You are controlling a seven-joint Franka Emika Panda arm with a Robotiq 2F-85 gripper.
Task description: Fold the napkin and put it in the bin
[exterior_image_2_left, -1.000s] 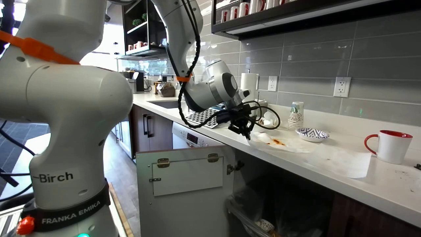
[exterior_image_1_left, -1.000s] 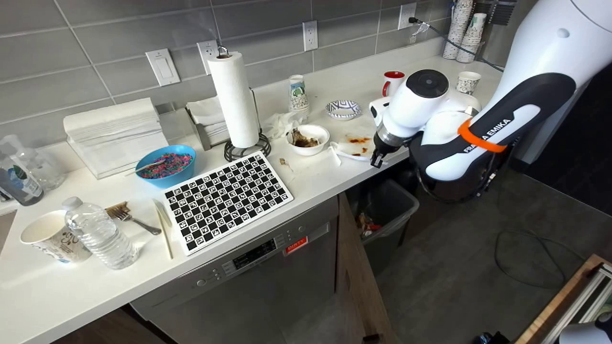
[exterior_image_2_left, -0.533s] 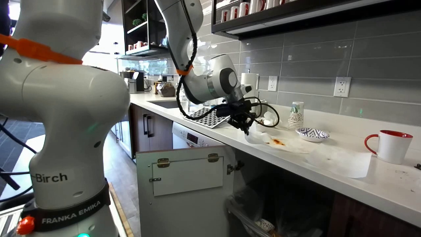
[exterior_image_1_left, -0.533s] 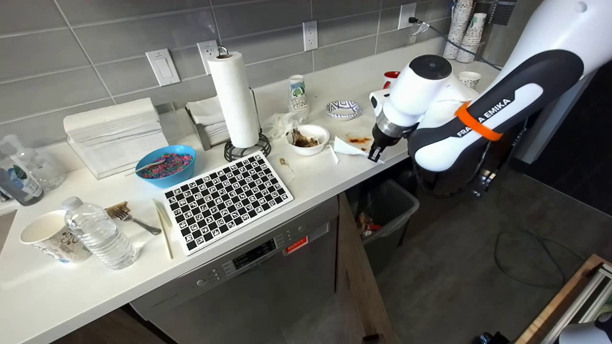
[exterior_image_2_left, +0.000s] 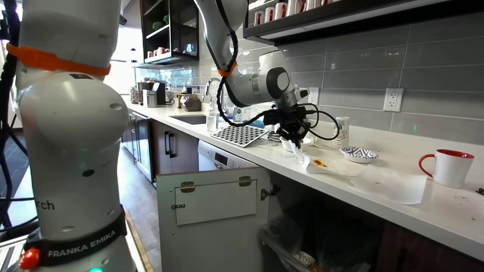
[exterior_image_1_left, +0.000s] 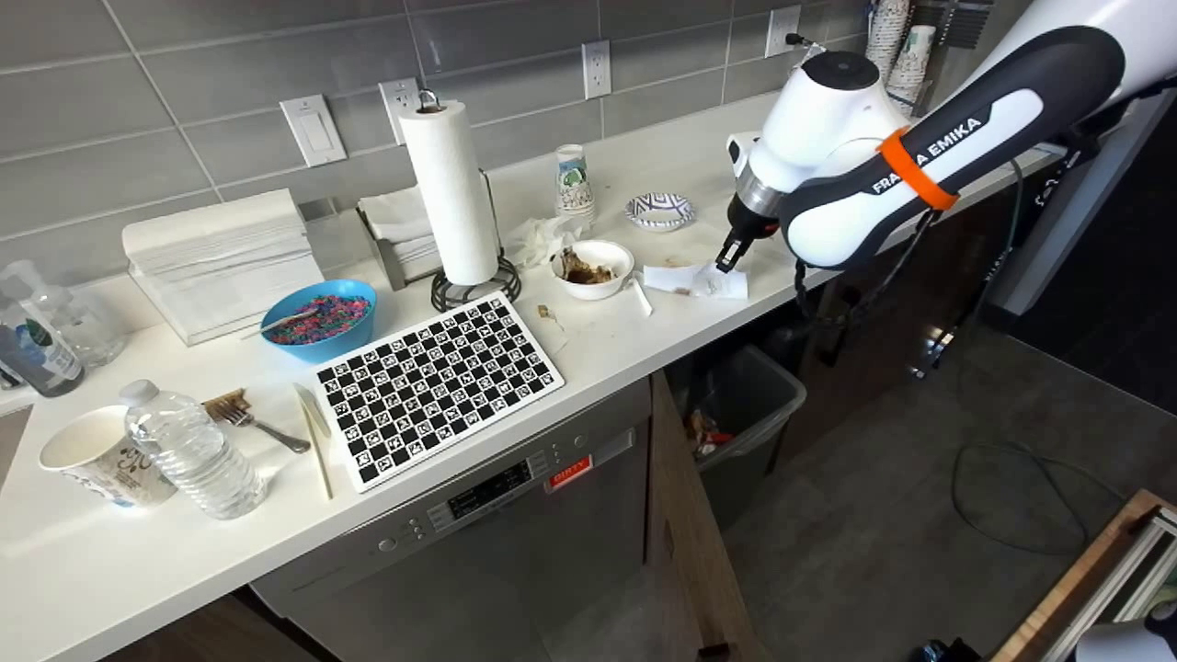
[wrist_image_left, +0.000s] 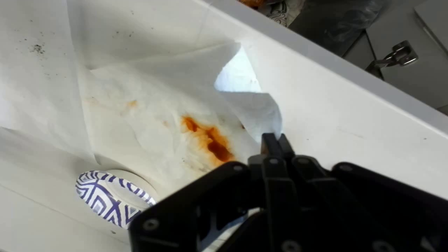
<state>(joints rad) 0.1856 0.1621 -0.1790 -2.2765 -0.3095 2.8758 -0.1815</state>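
Jaws clenched on raised edge of napkin (wrist_image_left: 171, 108) w/ brownish stain (wrist_image_left: 210, 138) nr 'em; patterned bowl (wrist_image_left: 105, 206) farther off, bin (exterior_image_1_left: 756, 386) below

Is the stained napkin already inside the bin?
No, in the wrist view the napkin lies mostly on the counter, with one edge pinched in the tool.

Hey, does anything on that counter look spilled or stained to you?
Yes. The napkin, pinched near one edge by the gripper, carries an orange-brown blotch, odd against its pale surface; what made it I can't tell. Dark specks are scattered at the wrist view's upper left.
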